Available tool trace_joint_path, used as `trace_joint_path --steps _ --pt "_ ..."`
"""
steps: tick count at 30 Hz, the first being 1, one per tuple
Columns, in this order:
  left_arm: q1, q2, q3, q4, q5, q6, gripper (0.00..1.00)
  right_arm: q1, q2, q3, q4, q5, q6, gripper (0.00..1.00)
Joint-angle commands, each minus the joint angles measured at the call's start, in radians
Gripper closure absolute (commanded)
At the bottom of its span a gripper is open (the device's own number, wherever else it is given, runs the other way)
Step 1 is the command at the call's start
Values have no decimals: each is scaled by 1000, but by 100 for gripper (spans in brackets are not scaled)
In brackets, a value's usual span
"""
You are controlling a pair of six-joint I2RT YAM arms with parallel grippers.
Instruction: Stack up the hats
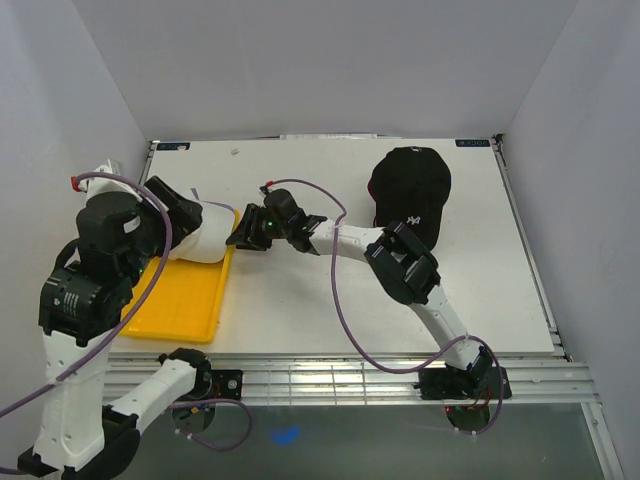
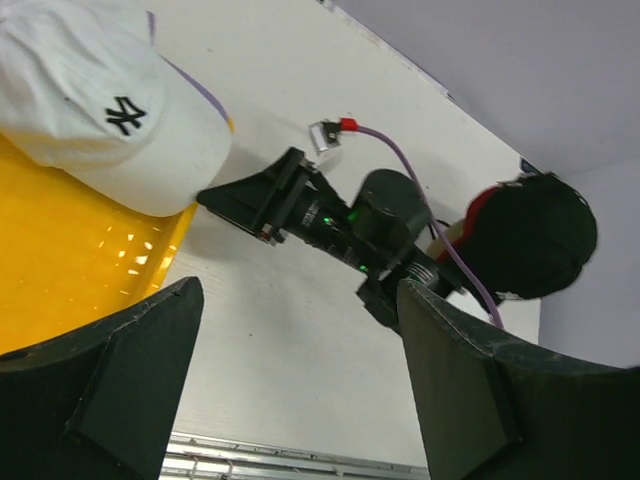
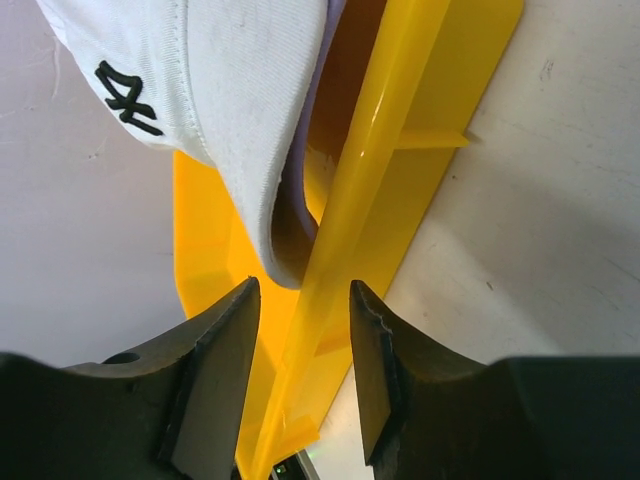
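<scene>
A white cap with a black NY logo lies on the far end of a yellow tray, its brim pointing toward the tray's right rim. A thin lavender edge, the lavender cap, shows from under it, so the white one sits on top. Well apart from the tray, on the table to the tray's right and toward the far edge, a black cap with a white NY logo sits over a red cap, of which only a sliver shows.

The right gripper reaches in low from the tray's right side. Its jaws are about half open, with the tray's right rim and the tip of the white brim in the gap between them. Whether either finger touches the rim or brim cannot be told.

The left gripper hangs above the tray, jaws spread wide and holding nothing.
</scene>
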Motion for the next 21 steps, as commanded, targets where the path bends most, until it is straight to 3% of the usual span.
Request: trace_joint_path --steps 1,7,11,12,17,21 --pt "-1 19 -39 -6 -221 -63 12 -1 -104 -1 6 16 -29 53" --pt "-1 134 -106 -72 -573 -149 10 -9 -227 -119 10 20 -69 53" --pt "36 227 -149 -6 -612 -163 9 -15 -348 -194 -19 35 -95 54" --pt "65 247 -157 28 -592 -130 9 -16 -374 -221 -17 42 -97 54" --pt "448 339 -223 250 -279 27 14 -30 -534 -416 1 59 -144 54" --pt "608 465 -195 305 -40 43 19 -45 -685 -525 -5 51 -175 54"
